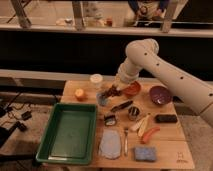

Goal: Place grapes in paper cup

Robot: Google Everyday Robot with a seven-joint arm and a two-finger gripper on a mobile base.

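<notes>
Nothing readable is showing: a small dark mark on the pale wooden worktop (165, 150), near its corner, stays illegible.

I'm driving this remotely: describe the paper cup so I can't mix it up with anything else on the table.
Start at the green tray on the table's left half and go past its far right corner toward the table's back edge. The paper cup stands there alone, left of the shut gripper carrying the grapes. It is white and opaque, unlike the blue-grey tumbler nearer the tray.
</notes>
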